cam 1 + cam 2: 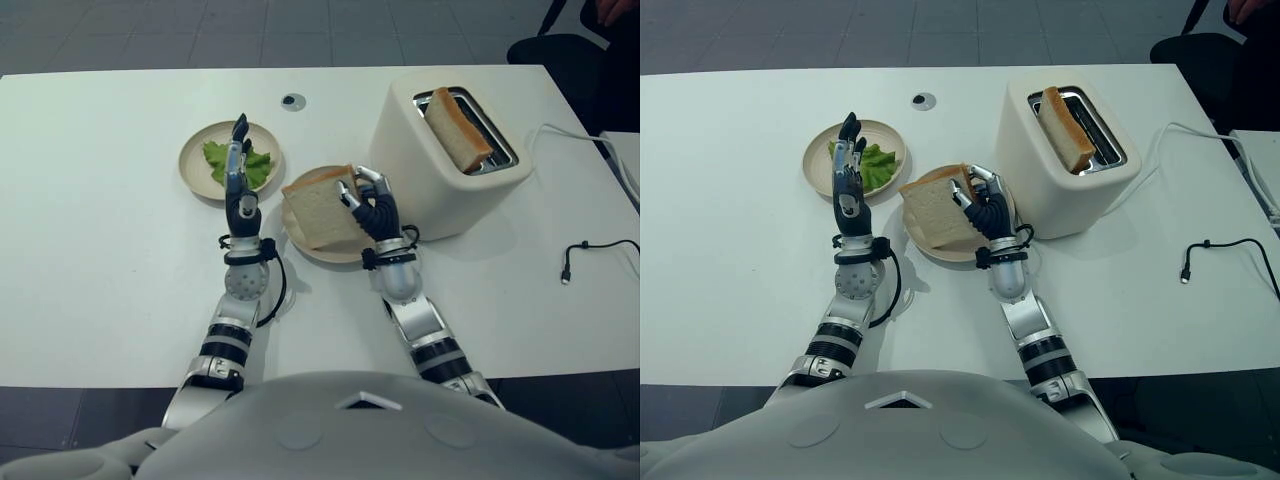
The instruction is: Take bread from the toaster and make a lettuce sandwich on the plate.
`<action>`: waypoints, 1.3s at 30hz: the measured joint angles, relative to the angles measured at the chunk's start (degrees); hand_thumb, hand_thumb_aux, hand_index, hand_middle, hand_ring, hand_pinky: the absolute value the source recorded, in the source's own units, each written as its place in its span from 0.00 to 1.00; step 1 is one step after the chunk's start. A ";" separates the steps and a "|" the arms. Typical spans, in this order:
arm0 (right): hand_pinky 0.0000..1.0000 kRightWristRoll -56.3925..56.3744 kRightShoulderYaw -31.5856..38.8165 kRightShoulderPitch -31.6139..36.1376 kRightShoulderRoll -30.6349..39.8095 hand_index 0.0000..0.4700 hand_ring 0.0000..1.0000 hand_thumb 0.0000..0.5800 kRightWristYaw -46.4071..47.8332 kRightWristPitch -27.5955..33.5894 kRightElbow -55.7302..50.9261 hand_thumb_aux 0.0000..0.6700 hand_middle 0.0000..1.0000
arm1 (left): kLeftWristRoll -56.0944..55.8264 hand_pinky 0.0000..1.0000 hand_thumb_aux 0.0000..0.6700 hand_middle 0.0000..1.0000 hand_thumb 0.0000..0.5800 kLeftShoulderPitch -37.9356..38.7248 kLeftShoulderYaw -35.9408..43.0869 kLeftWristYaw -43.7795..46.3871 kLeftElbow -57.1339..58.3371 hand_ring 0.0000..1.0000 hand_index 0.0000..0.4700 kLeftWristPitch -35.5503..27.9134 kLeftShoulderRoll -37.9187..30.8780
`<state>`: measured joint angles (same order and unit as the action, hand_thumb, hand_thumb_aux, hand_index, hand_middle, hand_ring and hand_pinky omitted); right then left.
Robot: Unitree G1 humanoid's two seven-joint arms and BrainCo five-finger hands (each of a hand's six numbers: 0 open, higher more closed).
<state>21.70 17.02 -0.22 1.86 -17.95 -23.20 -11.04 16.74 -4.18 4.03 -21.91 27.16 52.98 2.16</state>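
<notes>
Left eye view: right hand [378,212] mid-bench [100,250], fingers [352,196] clamped on a bread slice [318,212], tilted over the near plate [300,249]. Left hand [241,198] upright just left, fingers [238,145] straight, holding nothing, in front of the lettuce [218,160] on the far-left plate [193,165]. Second slice [458,128] stands in the toaster [420,175], right.

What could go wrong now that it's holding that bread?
1. The right hand grips the bread slice by one edge, tilted over the plate. It might slip or land partly off the rim.
2. The left hand stands open near the lettuce and could knock its small plate.
</notes>
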 measured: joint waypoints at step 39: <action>0.00 27.15 7.30 -0.67 5.55 0.00 0.00 0.00 -0.59 15.35 21.30 0.00 0.00 | 25.00 0.00 1.00 0.00 1.00 -27.32 15.15 -3.14 29.19 0.00 1.00 -23.42 -34.97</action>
<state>48.86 24.32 -0.88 7.42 -18.54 -7.84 10.27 41.75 -31.50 19.18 -25.05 56.35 29.56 -32.81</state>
